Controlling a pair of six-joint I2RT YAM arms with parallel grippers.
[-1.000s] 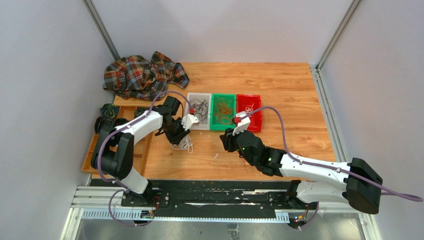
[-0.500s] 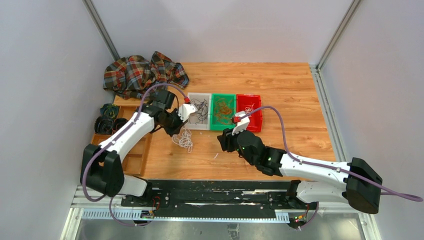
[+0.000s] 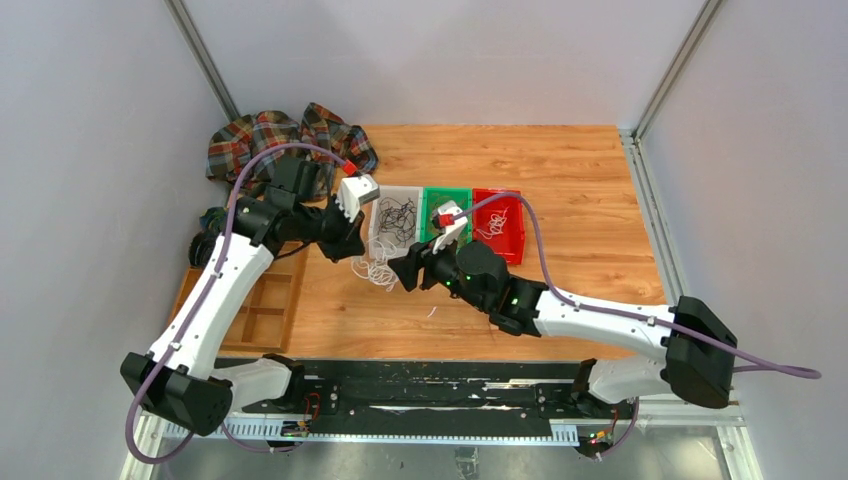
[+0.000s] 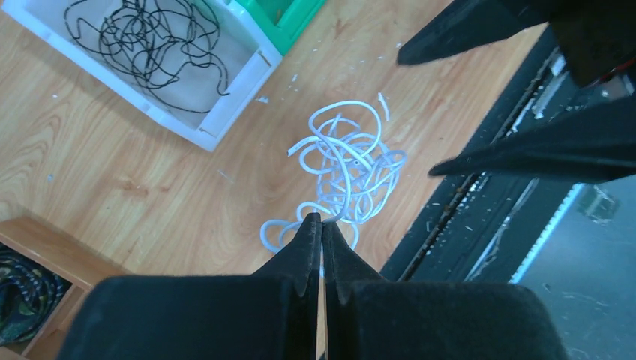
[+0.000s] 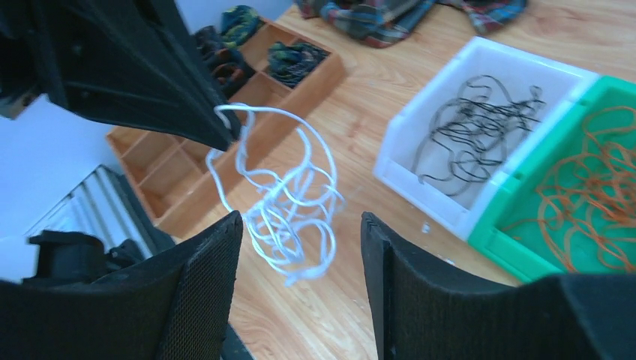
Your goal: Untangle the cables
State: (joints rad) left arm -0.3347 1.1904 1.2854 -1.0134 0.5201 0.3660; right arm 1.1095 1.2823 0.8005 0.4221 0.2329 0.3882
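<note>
My left gripper (image 3: 352,243) is shut on one strand of a curly white cable bundle (image 3: 376,268) and holds it hanging above the wooden table. In the left wrist view the closed fingertips (image 4: 322,221) pinch the strand and the bundle (image 4: 349,172) dangles below. My right gripper (image 3: 405,270) is open just right of the bundle. In the right wrist view its fingers (image 5: 300,225) flank the hanging bundle (image 5: 289,202) without touching it. Black cables (image 3: 398,218) lie in the white tray (image 3: 397,189), orange ones (image 5: 592,187) in the green tray (image 3: 447,190), white ones (image 3: 493,225) in the red tray (image 3: 521,225).
A wooden organiser (image 3: 245,300) with dark coiled rolls (image 3: 215,225) sits at the table's left edge. A plaid cloth (image 3: 280,145) lies at the back left. The right arm's wrist overhangs the green tray. The black rail runs along the near edge.
My left arm has risen and swung back, lifting the white bundle off the table. My right gripper has moved left and forward up to the bundle.
</note>
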